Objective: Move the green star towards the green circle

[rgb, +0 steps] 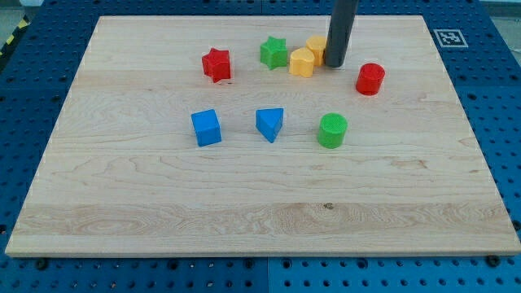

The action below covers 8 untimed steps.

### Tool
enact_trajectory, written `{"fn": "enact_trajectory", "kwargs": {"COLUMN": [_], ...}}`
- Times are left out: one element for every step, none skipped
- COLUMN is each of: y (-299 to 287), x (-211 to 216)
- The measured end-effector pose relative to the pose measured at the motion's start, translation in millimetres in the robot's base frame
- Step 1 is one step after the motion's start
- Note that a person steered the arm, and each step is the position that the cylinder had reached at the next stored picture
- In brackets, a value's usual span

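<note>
You'll find the green star near the desk's top edge, one point upward, no long axis. My tip touches the yellow blocks, carrying no hand. The green circle sits below.

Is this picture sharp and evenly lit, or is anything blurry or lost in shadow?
Camera view: sharp and evenly lit, no strong glare on the wooden board; only faint, soft shadows under blocks such as the green circle and green star; my tip is crisp, its rod cut off at the view's top.
</note>
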<state>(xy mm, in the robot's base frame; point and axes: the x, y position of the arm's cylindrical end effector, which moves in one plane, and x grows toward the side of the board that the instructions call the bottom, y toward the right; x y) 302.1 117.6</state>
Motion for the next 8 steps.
{"fn": "enact_trajectory", "kwargs": {"y": [6.8, -24.1, -93.6, -152.3, -154.8, -179.7, -184.3, -152.1], "x": [-39.3, -74.2, -60.4, -28.4, -11.6, -22.1, -58.1, -58.7]}}
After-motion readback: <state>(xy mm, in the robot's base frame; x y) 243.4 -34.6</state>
